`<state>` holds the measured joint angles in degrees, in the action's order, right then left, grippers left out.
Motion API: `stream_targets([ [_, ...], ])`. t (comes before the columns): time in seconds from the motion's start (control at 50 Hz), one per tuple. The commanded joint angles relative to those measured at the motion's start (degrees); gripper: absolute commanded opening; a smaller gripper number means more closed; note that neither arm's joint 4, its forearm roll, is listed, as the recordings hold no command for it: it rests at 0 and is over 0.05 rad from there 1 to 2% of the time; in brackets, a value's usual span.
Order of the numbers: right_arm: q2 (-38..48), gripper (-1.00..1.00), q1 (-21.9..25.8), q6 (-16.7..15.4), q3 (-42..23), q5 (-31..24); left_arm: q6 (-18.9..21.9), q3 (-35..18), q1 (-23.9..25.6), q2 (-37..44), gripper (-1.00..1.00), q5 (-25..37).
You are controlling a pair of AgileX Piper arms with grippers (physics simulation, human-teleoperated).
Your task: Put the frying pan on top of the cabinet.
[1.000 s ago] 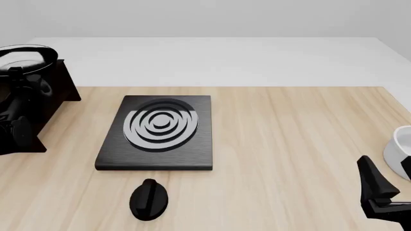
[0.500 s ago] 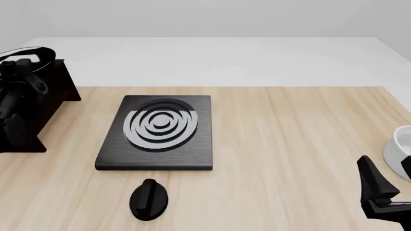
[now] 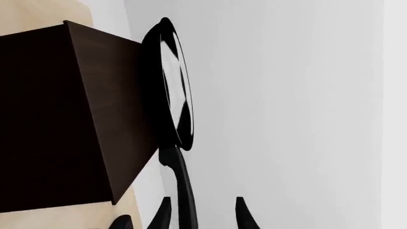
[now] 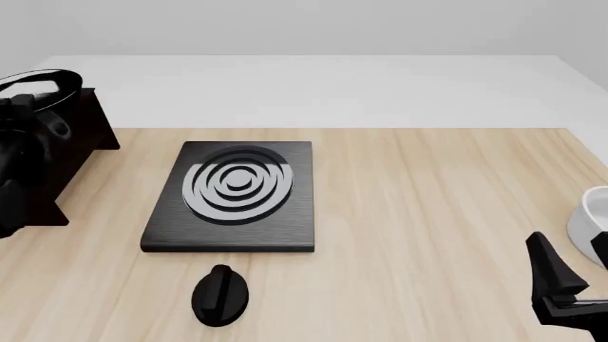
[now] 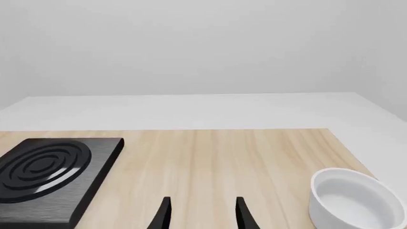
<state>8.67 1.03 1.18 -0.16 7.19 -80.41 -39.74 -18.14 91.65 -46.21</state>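
The frying pan point(image 4: 38, 84) sits on the flat top of the cabinet point(image 4: 81, 132), which stands at the far left edge of the desk point(image 4: 428, 206), to the left of the stove plate point(image 4: 233, 196). In the left wrist view the frying pan point(image 3: 173, 83) shows edge-on against the cabinet point(image 3: 70, 119), its glossy inside catching light, and its long thin handle point(image 3: 181, 186) runs back from the bowl and passes between the left end effector's point(image 3: 200, 214) two fingers. Those fingers stand apart on either side of the handle with a gap showing, so the left end effector reads as released, not clamped on the pan. From the front, the left arm point(image 4: 24, 164) is a dark mass in front of the cabinet. The right end effector point(image 5: 202, 212) hangs above bare desk to the right of the stove plate point(image 5: 47, 171), fingers spread and holding nothing, with a white bowl point(image 5: 353, 200) nearby. A black knob point(image 4: 221, 296) lies on the desk just in front of the stove plate.
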Motion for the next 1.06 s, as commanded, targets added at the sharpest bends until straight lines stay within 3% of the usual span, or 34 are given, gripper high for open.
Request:
stream_targets([
  [0.02,-0.1,1.0,0.1,-0.1,0.0,0.0,0.9,4.0,-0.8,-2.3,1.0,-1.3],
  [0.28,-0.8,1.0,0.3,-0.4,0.1,-0.7,1.9,10.0,-1.2,-7.4,1.0,-2.7],
  [0.6,-2.7,1.0,0.4,-0.5,0.1,-2.1,4.3,21.4,1.5,-29.0,1.0,4.1],
  [0.84,-6.7,1.0,0.3,-0.6,0.1,-5.5,6.6,27.2,5.3,-50.2,1.0,18.4],
  [1.06,-8.6,1.0,0.0,-0.6,0.0,-7.4,13.3,27.1,8.7,-75.8,1.0,43.0],
])
